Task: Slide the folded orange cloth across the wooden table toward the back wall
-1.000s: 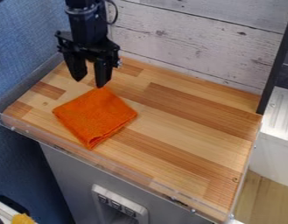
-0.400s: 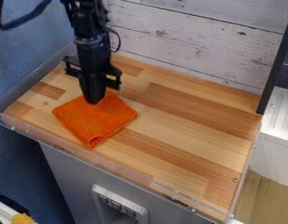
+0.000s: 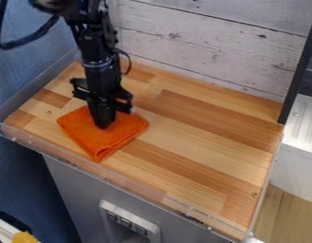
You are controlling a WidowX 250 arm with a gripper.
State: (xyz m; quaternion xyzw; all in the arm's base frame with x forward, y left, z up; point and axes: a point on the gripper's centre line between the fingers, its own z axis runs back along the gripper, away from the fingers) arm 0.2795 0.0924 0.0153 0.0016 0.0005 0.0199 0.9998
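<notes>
A black gripper is pointing down over a folded orange cloth.
It is pinching, not spreading; the cloth is lying on a wooden countertop's left side, a whitewashed plank wall standing behind.

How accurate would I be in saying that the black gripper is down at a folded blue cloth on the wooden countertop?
Only the colour is wrong: the camera view shows the black gripper down at a folded orange cloth on the wooden countertop.

Bright, even light with faint shadows, pale glare at right, and slight blur.
</notes>
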